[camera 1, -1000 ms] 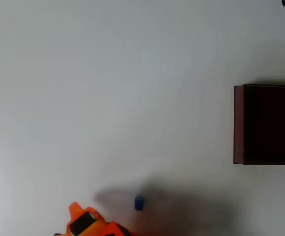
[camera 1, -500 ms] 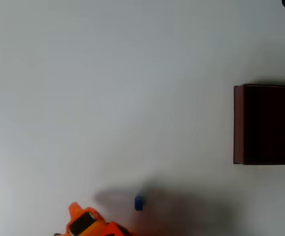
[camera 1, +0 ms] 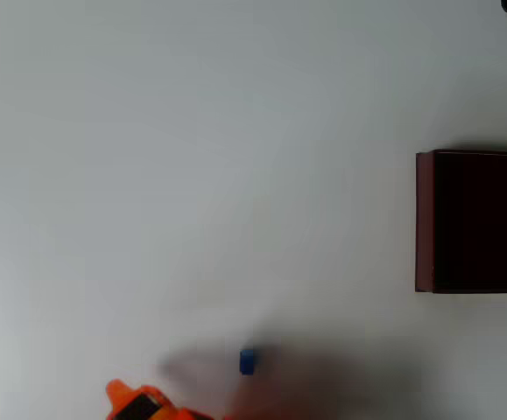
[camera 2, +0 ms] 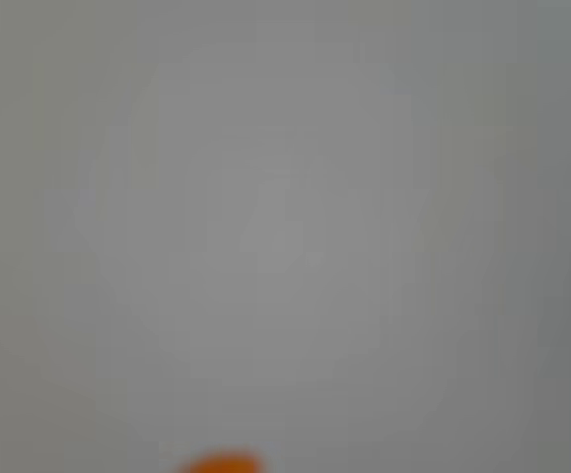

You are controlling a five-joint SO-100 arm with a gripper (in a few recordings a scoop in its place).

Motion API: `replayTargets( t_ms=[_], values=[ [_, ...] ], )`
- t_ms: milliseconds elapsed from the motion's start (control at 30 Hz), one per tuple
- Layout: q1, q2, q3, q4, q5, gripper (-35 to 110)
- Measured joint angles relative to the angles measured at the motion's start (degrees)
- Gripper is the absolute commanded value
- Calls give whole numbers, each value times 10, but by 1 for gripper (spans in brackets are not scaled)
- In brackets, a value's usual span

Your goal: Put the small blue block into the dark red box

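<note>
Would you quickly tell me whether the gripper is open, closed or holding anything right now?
Gripper: cannot be told whether open or closed, as just its orange tip shows at the bottom edge of the overhead view. It holds nothing; the blue block lies apart on the table.

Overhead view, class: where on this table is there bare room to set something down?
The table is bare left of the box, from the top edge down to the block. It is tighter along the bottom edge, where the pincer sits left of the block.
</note>
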Motion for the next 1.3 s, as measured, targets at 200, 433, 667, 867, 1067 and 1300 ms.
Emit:
replayTargets(
  t_ms=[200, 433, 667, 867, 1067, 1300],
  values=[
    [-200, -11, 83, -195, 214, 0],
    [-359, -76, 83, -343, 410, 0],
    [-444, -211, 39, -330, 655, 0],
    [-473, -439, -117, -311, 679, 0],
    [-476, -577, -209, -312, 677, 0],
    [-472, -692, -362, -215, 661, 0]
  ],
)
